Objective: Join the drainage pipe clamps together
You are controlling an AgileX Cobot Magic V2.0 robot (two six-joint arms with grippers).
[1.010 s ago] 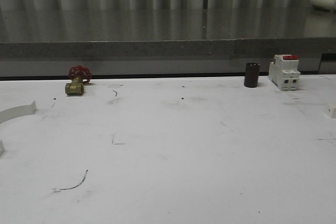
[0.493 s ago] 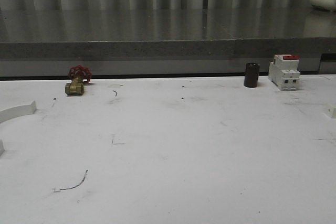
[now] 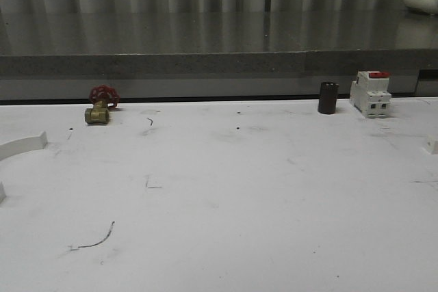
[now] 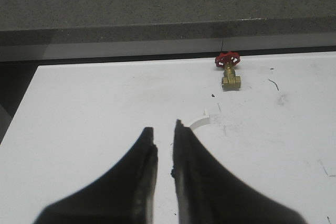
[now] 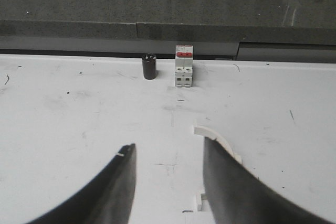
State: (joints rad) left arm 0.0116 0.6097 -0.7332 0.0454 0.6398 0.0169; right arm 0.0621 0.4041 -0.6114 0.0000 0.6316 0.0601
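White tabletop (image 3: pixel 226 189) seen from the front, bounded at the rear by a grey stone ledge (image 3: pixel 150 64). Along the rear edge stand, from left to right, a brass valve with a red handwheel (image 3: pixel 100 106), a dark cylinder (image 3: pixel 328 98) and a white breaker with a red top (image 3: pixel 370 93); the cylinder and breaker stand just beside each other, well apart from the valve. One drainage pipe clamp (image 3: pixel 23 146), a white curved half-ring, lies at the far left edge of the tabletop, cut off by the frame, with a small white fragment (image 3: pixel 2 192) nearer the camera that may be its other end. A small white block (image 3: pixel 431 146) sits at the far right edge. In the left wrist view, the left claw (image 4: pixel 163 131) hangs above the tabletop with its two dark fingers (image 4: pixel 144 153) nearly together, a narrow gap between the tips, holding nothing; the end of the left clamp shows just beyond the fingertips, with the valve farther off. In the right wrist view, the right claw (image 5: pixel 169 150) is about half open and empty; the second drainage pipe clamp (image 5: pixel 216 139) lies on the tabletop, partly hidden behind one finger, its end tab (image 5: pixel 200 201) visible low between the fingers. The cylinder and breaker stand beyond it near the ledge.
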